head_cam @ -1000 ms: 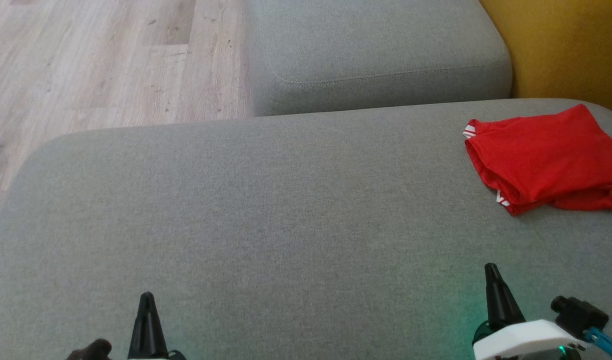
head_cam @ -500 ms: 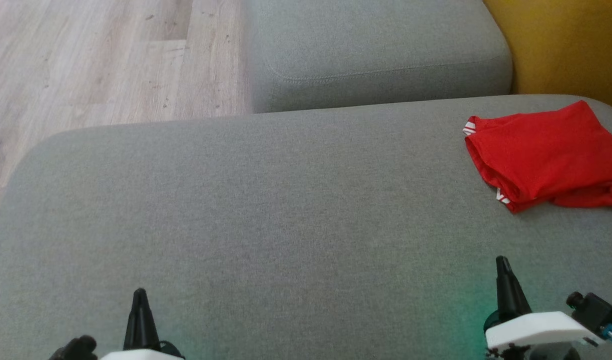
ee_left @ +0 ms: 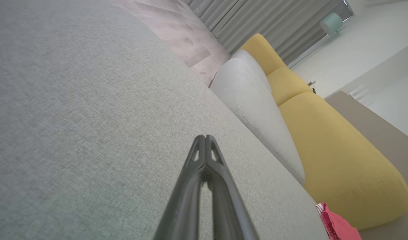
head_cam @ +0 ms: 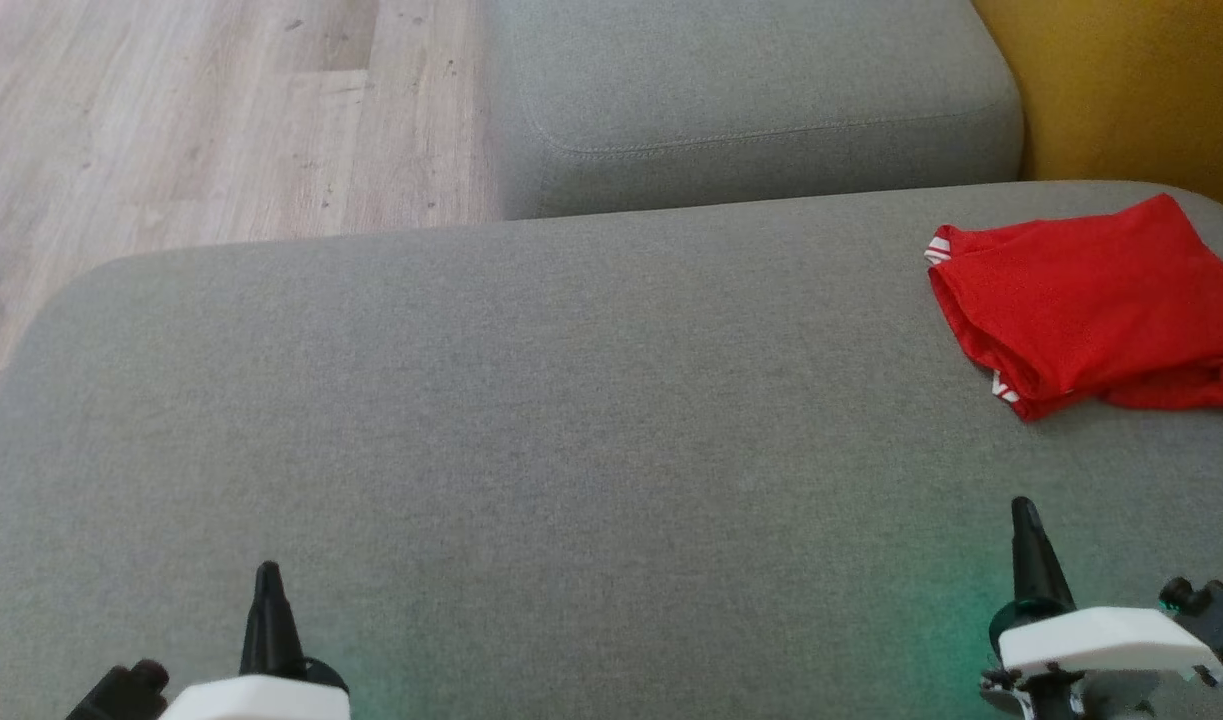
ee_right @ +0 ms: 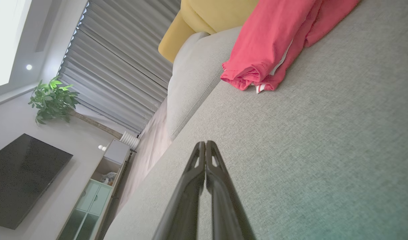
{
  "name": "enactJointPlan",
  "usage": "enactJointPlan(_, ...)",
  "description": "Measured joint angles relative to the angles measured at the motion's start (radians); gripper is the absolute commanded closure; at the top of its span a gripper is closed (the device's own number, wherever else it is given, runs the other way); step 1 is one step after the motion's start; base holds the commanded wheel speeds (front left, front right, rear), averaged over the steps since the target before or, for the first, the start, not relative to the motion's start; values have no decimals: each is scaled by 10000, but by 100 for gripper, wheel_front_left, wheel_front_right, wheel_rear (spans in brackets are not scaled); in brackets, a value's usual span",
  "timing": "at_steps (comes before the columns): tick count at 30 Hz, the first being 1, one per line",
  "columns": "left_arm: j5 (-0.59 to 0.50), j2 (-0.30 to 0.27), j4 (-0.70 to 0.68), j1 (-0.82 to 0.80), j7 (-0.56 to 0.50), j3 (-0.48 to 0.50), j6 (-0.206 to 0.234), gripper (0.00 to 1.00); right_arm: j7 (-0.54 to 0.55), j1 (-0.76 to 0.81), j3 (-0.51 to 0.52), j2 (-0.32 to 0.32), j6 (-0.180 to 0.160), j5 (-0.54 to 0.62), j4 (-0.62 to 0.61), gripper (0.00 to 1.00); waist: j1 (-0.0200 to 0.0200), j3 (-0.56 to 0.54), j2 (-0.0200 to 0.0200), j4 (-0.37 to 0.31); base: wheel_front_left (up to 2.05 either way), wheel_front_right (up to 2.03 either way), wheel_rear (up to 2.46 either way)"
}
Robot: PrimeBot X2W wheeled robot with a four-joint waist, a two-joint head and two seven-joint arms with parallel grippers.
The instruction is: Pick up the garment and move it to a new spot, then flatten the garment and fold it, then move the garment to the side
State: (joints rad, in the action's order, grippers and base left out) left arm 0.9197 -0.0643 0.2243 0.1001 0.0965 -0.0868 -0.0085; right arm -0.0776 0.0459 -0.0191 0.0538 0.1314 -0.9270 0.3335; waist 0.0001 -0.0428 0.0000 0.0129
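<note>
The left gripper sits at the lower left of the head view, its two dark fingers pressed together on nothing, over a wide grey cushion. Wooden floor fills the upper left, and a second grey cushion lies at the top centre. At the lower right, the right gripper is likewise pressed together and empty. The red garment lies folded at the right edge of the frame, on the wide cushion and well apart from both grippers. White trim shows at its left corners. A yellow backrest fills the upper right.
</note>
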Motion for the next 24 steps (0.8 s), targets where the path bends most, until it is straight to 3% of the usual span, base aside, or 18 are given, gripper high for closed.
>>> enactJointPlan(24,2807,-8,211,-569,-683,510,-447,100,652,-400,531,-2,0,-2692,-201,100,-1,181,0,-51,0,0,0)
